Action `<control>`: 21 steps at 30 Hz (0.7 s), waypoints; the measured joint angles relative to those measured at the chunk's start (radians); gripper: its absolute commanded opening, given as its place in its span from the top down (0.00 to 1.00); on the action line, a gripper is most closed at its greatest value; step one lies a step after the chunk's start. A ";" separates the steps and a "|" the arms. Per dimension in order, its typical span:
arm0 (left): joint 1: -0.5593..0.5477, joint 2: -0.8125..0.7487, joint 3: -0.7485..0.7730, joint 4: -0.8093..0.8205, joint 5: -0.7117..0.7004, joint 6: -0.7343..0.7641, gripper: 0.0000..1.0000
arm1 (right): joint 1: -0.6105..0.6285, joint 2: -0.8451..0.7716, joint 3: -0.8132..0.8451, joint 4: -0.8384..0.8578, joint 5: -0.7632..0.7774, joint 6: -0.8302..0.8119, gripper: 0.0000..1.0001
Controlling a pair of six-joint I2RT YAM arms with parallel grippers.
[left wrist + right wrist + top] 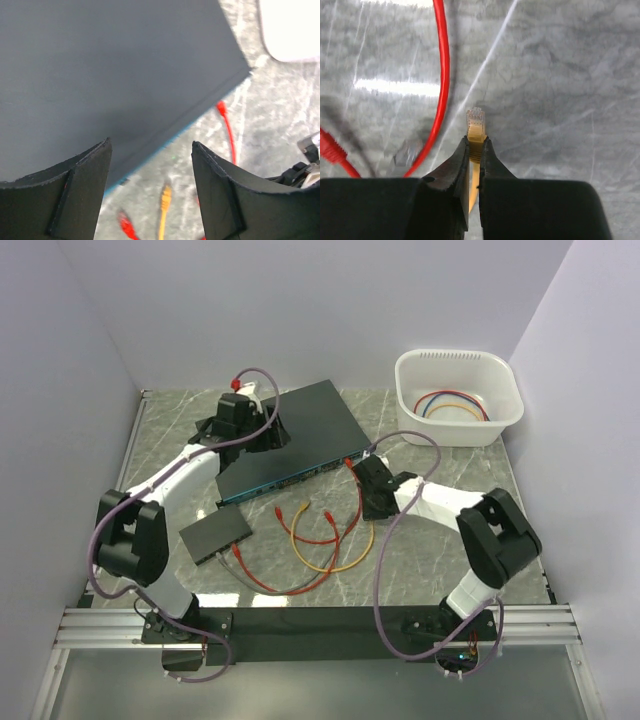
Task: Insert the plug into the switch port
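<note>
The switch (pixel 290 435) is a large flat dark grey box with a teal front edge (pixel 290 478) and lies mid-table. It fills the upper left of the left wrist view (pixel 100 75). My right gripper (pixel 475 142) is shut on the boot of a yellow cable's clear plug (pixel 475 120), held just above the marble. In the top view it (pixel 372 485) is just off the switch's right front corner. My left gripper (pixel 150 150) is open and empty above the switch's top, near its front edge. In the top view it (pixel 240 425) is over the switch's left part.
A smaller black slab (pixel 215 535) lies front left. Red cables (pixel 300 530) and the yellow cable (pixel 340 558) loop on the marble in front of the switch. A red cable (pixel 441 75) lies left of the held plug. A white basin (pixel 457 395) holding coiled cables stands back right.
</note>
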 measured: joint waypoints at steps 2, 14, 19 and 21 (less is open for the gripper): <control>-0.039 -0.020 0.000 -0.010 -0.023 -0.013 0.30 | 0.008 -0.045 -0.027 0.002 0.010 -0.005 1.00; -0.290 -0.188 -0.016 0.000 -0.054 -0.207 0.35 | 0.124 -0.493 -0.127 0.091 0.038 -0.066 1.00; -0.340 -0.209 -0.037 0.013 -0.052 -0.267 0.40 | 0.165 -0.623 -0.185 0.158 0.037 -0.095 1.00; -0.359 -0.225 -0.062 0.023 -0.045 -0.285 0.41 | 0.174 -0.665 -0.197 0.180 0.037 -0.104 1.00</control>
